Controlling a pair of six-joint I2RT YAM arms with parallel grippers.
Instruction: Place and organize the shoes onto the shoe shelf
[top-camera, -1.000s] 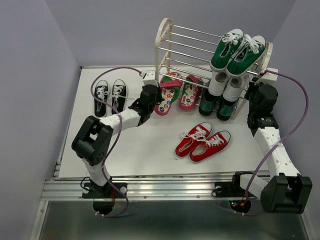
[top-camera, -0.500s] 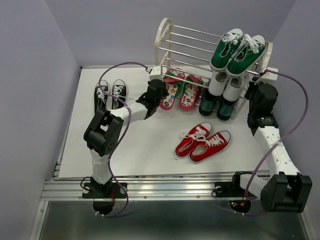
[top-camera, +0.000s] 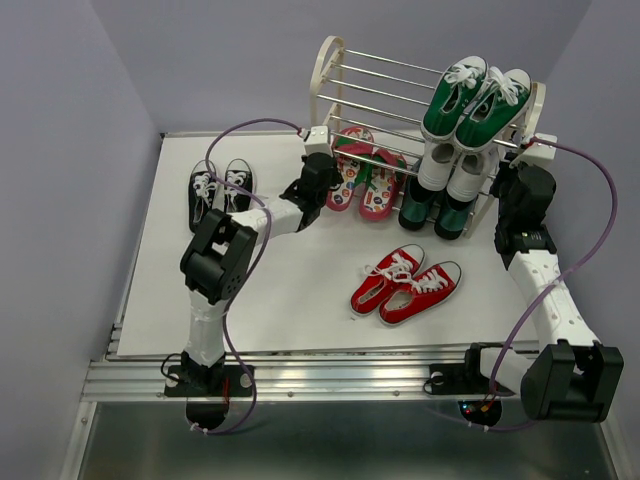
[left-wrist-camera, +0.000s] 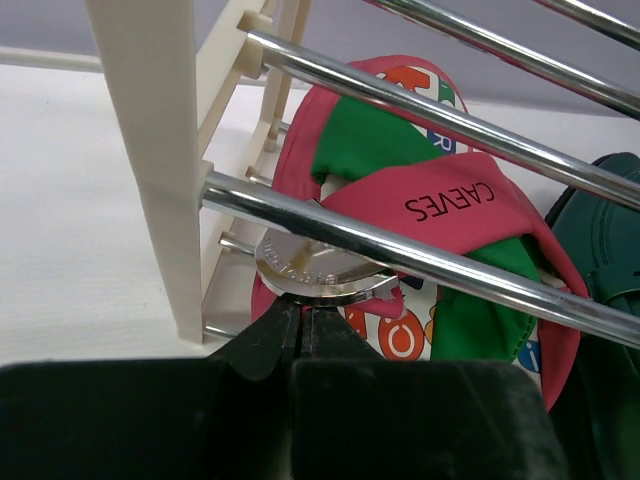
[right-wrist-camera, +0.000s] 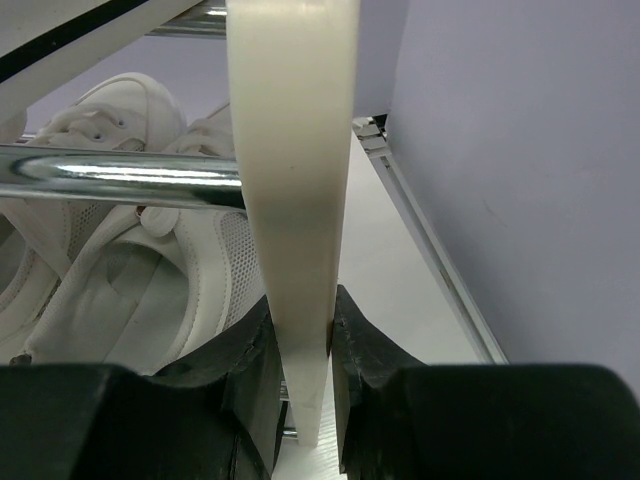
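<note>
Sitting well to the left of the shoe shelf (top-camera: 327, 75), the black-white sneakers (top-camera: 220, 188) lie side by side on the surface (top-camera: 290, 300), so that pair is judged not yet placed.

At the shelf's lower left corner, the left tool (left-wrist-camera: 302, 322) has its jaws clenched nearly together on the heel edge of the left flip-flop (left-wrist-camera: 440, 205). The wrist view shows that flip-flop lying toe-first under the silver rods, just inside the cream side frame. Whether it rests on the lowest rods or on the surface beneath cannot be told. The right flip-flop (top-camera: 380, 192) lies just beside it, its heel poking out of the shelf's front. This pair looks nearly home: 1 shoe is being seated, and the other may need a nudge deeper.

In front of the shelf, toward its right half, the red sneakers (top-camera: 405, 285) lie together on the surface, well apart from either arm. They too are left to be shelved.

The shelf's right half is taken, with green-and-white sneakers (top-camera: 476, 100) on the top tier and dark green boots (top-camera: 440, 212) standing at the bottom. At the shelf's right side frame, the right tool (right-wrist-camera: 300, 315) is closed on the cream upright, 1 finger on each side, apparently steadying the rack.

By this reckoning 0 of 3 pairs are fully settled, 1 is close and 2 wait. The bare rods on the left half of the shelf's upper tiers seem the room for them.
</note>
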